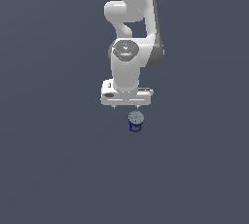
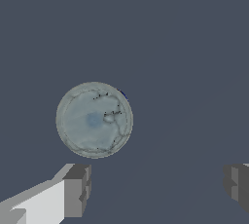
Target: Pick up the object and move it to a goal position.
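The claw (image 2: 155, 189) hung wide open, empty, offset from the disc-topped object (image 2: 94, 120); descending there, one finger might have clipped it.

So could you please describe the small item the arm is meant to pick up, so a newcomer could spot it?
Find the white robot arm and follow it down to its white gripper. Just beyond it sits a tiny round object with a pale grey-blue disc top and dark blue base, the only loose thing in sight.
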Tool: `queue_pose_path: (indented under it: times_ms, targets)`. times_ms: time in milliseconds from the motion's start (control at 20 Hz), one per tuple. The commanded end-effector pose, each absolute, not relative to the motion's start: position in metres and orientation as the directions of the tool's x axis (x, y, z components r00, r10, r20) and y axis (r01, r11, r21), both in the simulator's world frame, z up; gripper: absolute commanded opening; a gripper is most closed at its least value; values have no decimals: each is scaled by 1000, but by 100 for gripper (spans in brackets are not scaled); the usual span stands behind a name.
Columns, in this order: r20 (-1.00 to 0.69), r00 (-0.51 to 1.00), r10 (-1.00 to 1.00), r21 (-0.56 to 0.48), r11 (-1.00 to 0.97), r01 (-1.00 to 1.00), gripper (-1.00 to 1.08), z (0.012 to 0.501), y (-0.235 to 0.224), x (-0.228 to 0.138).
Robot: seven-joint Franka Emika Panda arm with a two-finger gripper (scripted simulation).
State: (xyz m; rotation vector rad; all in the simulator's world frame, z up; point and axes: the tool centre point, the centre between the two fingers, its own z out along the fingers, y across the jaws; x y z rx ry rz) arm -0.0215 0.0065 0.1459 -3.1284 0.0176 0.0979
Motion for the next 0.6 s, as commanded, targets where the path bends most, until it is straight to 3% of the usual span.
queue_pose_path:
  times_ms: [0,550]
  targets:
    - [-63,998,-11,-11,-1000,-12,100,146,7,-21]
    - [-68,996,48,-14,-999,47,100,135,28,-27]
